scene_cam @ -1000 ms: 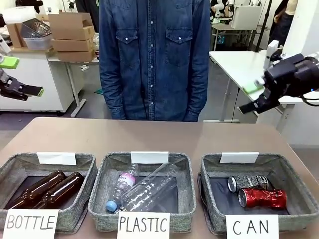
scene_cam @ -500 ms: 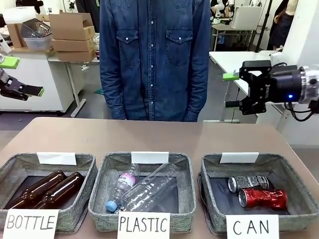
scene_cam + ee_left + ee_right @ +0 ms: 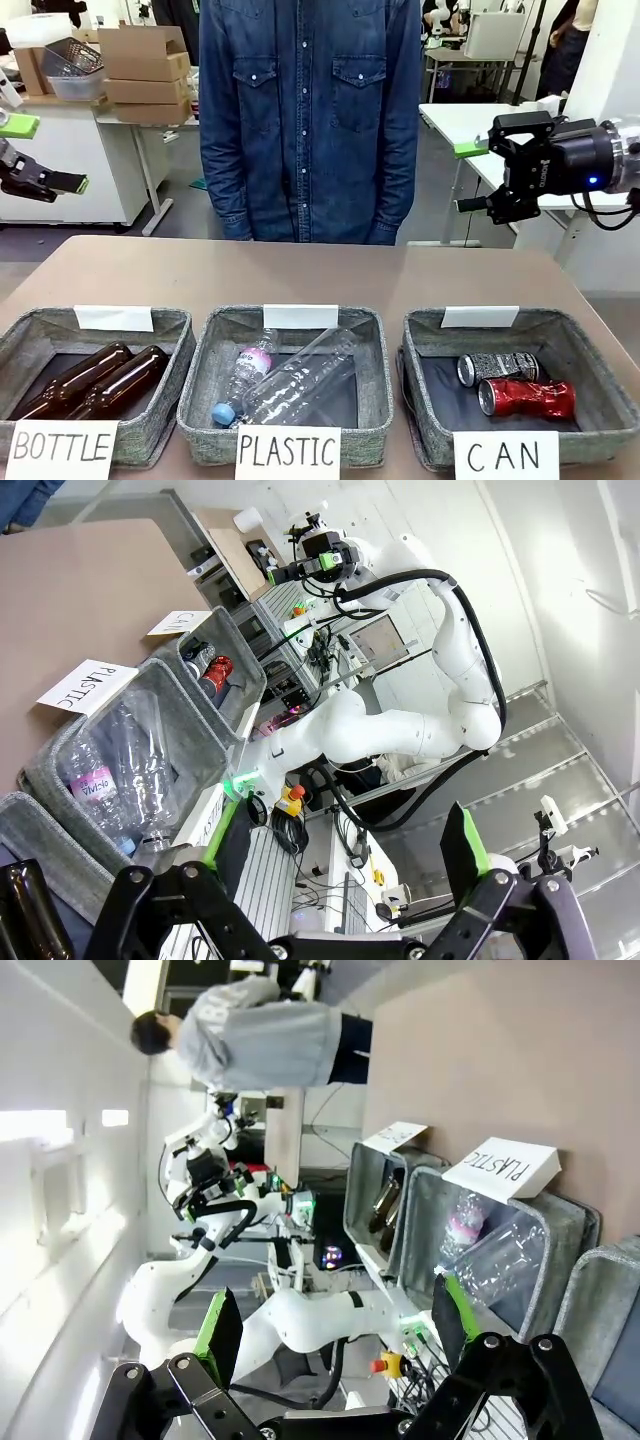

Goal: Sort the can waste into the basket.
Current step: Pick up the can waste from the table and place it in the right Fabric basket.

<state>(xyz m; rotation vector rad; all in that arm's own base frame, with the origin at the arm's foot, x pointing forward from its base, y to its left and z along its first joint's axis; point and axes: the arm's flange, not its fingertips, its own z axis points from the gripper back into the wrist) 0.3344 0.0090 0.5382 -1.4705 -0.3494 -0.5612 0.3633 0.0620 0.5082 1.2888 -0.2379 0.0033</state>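
Right gripper [image 3: 478,177], fingers spread and empty, now rolled level and drawn slightly back, high above the basket [image 3: 590,352], where dark can [image 3: 497,367] and red can [image 3: 526,397] lie below it: sorting apparently complete; left gripper [image 3: 40,150] likewise released.
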